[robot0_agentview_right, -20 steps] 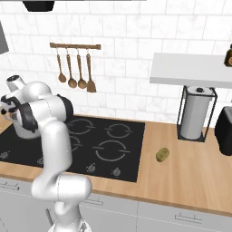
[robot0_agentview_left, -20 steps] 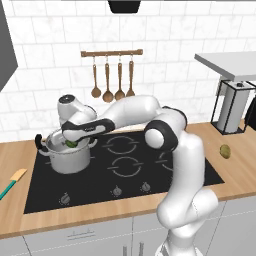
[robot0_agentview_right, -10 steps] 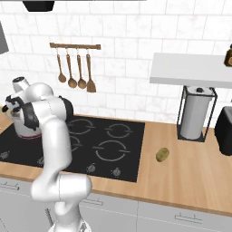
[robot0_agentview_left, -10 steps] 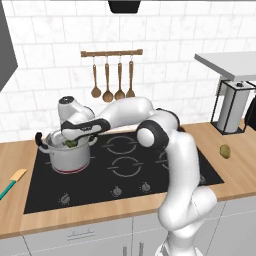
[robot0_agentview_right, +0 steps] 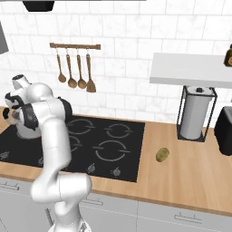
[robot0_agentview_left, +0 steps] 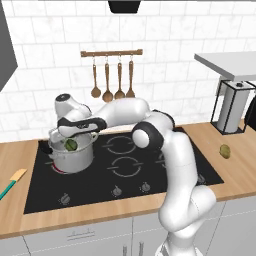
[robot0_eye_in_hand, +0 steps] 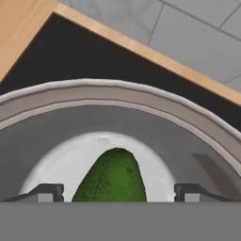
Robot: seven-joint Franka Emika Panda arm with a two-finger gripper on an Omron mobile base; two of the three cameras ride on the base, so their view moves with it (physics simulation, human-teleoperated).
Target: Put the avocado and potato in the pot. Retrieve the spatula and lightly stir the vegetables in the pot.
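Two fingers spread; gripper (robot0_eye_in_hand: pixel 115 193) over pot (robot0_agentview_left: pixel 70 156), avocado (robot0_eye_in_hand: pixel 112 176) between tips. Potato (robot0_agentview_right: pixel 162 155) on counter.

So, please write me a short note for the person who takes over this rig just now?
Gripper: open, above the shiny steel pot on the left of the cooktop.
Small dark green avocado: between the fingertips, which stand wider than it, at the pot's mouth; whether it rests inside, I cannot tell.
Olive-tan oval potato: on the wooden counter, right of the cooktop.
Teal-handled spatula: on the counter, left of the cooktop.
Left to do: potato into the pot, fetch the spatula, stir.
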